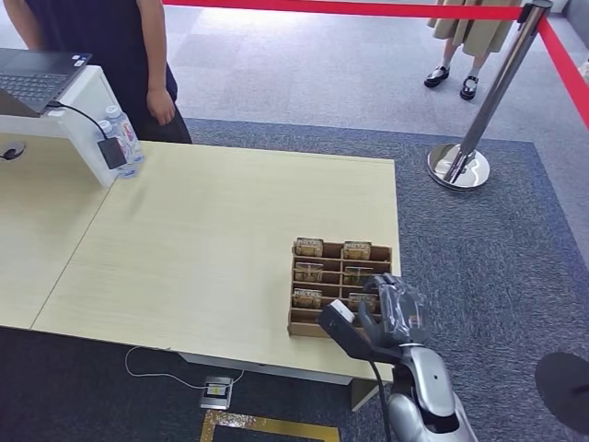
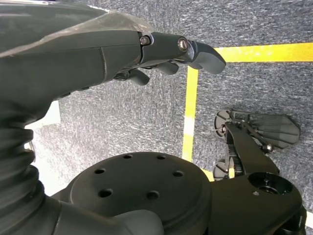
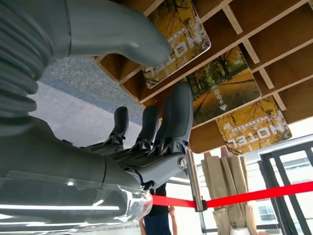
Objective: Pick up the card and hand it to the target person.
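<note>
Right hand (image 1: 391,308) hovered over the near right corner of the wooden card tray (image 1: 299,322), fingers (image 3: 173,117) apart, holding nothing. Target card (image 3: 221,90), yellow autumn print, stood upright in its slot just by the fingertips. My read: reach stage. Come down square, pinch one card edge between thumb and finger, mind the slot dividers. Left hand (image 2: 147,54) hung over the carpet, fingers loosely out, nothing in it. Tray sat at the right edge of a pale table (image 1: 208,239); person (image 1: 118,55) at the far side, red barrier tape (image 1: 347,7) behind
</note>
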`<action>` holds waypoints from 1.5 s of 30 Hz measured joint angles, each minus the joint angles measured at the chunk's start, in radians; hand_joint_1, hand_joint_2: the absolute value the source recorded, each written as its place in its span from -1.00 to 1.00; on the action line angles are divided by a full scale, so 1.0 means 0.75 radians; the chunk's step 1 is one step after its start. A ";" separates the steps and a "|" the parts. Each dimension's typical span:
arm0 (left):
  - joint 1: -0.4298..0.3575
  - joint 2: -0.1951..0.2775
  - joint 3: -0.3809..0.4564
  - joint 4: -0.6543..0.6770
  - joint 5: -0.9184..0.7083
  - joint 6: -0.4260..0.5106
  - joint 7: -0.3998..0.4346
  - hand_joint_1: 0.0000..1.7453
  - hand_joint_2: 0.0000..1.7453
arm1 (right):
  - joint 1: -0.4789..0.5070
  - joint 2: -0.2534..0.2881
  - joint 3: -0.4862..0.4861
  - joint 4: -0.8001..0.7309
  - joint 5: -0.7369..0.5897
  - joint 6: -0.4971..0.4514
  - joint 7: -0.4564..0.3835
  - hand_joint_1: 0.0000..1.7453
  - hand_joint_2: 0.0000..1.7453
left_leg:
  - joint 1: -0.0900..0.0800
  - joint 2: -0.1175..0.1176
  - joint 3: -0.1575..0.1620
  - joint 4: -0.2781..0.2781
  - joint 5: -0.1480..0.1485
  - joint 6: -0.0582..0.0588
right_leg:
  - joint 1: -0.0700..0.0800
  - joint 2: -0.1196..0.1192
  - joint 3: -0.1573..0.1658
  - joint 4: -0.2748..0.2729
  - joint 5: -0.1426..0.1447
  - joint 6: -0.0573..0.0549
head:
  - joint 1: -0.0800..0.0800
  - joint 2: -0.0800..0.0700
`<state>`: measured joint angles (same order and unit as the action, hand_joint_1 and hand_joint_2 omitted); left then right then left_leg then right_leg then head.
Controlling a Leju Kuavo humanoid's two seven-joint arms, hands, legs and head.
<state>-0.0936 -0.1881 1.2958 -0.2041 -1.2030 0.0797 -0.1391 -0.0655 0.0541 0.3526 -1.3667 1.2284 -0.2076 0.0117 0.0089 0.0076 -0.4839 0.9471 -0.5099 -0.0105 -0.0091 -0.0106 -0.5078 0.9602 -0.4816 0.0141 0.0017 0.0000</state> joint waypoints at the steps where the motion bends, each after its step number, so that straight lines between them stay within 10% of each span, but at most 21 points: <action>1: 0.000 0.000 -0.001 0.000 0.000 0.000 0.001 -1.00 1.00 | -0.003 0.000 0.000 0.006 0.000 0.001 0.000 0.06 1.00 | 0.000 0.000 0.000 0.000 0.000 0.000 | 0.000 0.000 0.000 0.000 0.000 0.000 | 0.000 0.000; 22: 0.000 0.002 -0.015 -0.001 -0.006 0.000 0.001 -1.00 1.00 | -0.055 0.006 -0.014 0.101 -0.006 0.000 -0.015 0.07 1.00 | 0.000 0.000 0.000 0.000 0.000 0.000 | 0.000 0.000 0.000 0.000 0.000 0.000 | 0.000 0.000; 33: 0.000 0.003 -0.016 -0.001 -0.009 -0.007 0.001 -1.00 1.00 | -0.067 0.009 -0.021 0.111 -0.007 -0.002 -0.015 0.96 1.00 | 0.000 0.000 0.001 0.000 0.000 0.000 | 0.000 0.000 0.000 0.000 0.000 0.000 | 0.000 0.000; 45: 0.000 0.006 -0.016 -0.001 -0.009 -0.008 0.001 -1.00 1.00 | -0.065 0.009 -0.023 0.108 -0.007 -0.004 -0.017 1.00 1.00 | 0.000 0.000 0.001 0.000 0.001 0.000 | 0.000 0.000 0.001 0.000 0.001 0.000 | 0.000 0.000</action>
<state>-0.0935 -0.1837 1.2839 -0.2045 -1.2100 0.0736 -0.1381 -0.1144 0.0608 0.3357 -1.2857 1.2227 -0.2106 -0.0013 0.0089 0.0076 -0.4832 0.9472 -0.5096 -0.0104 -0.0091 -0.0106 -0.5074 0.9602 -0.4811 0.0144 0.0016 0.0000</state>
